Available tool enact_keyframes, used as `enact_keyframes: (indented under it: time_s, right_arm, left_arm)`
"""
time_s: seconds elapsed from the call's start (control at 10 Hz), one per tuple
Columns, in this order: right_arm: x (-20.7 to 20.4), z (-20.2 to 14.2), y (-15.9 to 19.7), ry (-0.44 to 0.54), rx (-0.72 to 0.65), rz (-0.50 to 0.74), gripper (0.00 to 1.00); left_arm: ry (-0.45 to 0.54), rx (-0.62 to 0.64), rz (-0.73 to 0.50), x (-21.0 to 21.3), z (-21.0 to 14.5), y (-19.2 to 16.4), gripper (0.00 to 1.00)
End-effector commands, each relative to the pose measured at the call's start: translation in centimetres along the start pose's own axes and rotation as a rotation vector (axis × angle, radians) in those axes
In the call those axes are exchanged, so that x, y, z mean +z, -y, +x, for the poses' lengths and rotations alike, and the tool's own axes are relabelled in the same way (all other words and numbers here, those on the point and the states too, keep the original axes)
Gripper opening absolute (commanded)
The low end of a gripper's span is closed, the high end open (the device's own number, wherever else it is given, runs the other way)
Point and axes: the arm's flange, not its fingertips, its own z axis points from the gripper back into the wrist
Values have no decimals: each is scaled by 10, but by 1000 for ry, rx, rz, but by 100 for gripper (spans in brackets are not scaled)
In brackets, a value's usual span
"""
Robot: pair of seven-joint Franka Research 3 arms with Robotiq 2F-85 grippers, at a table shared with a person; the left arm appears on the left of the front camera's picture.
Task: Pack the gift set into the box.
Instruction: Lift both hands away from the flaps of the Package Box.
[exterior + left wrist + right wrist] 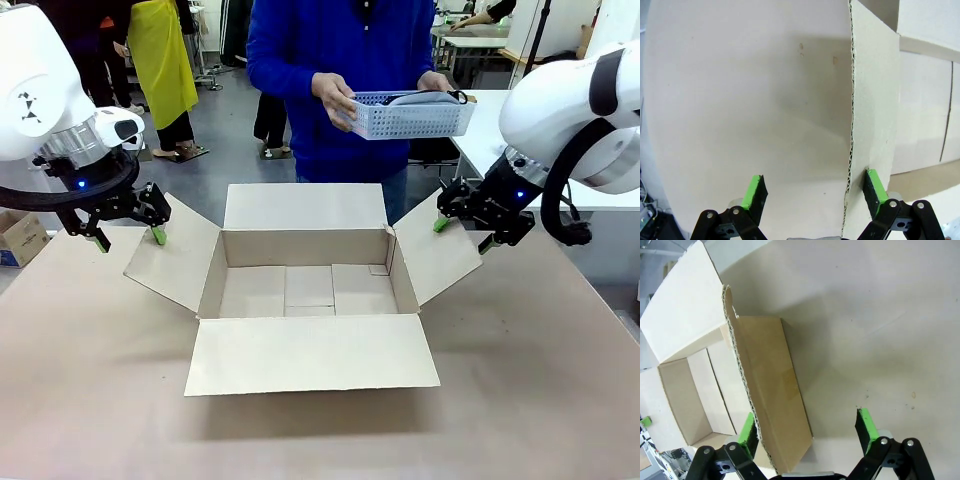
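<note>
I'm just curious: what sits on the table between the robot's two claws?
The open brown box, empty, its side flaps reaching the left claw and right claw; the front view shows it.

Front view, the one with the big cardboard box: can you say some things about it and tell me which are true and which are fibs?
1. All four flaps of the box are open. True.
2. The basket is inside the box. False: a person's hand holds it up beyond the box.
3. The left pincer is open. True.
4. The right pincer grips the basket. False: it is open, beside the box's right flap.
</note>
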Motion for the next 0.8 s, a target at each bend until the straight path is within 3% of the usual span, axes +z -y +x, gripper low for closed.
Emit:
enact_keyframes:
  time_s: [0.0,0.7]
  right_arm:
    - [5,1,-1,-1,-13,-11,100]
    - [5,1,-1,-1,-13,-11,100]
  left_arm:
    - [9,13,20,1,0,0,100]
    - [9,13,20,1,0,0,100]
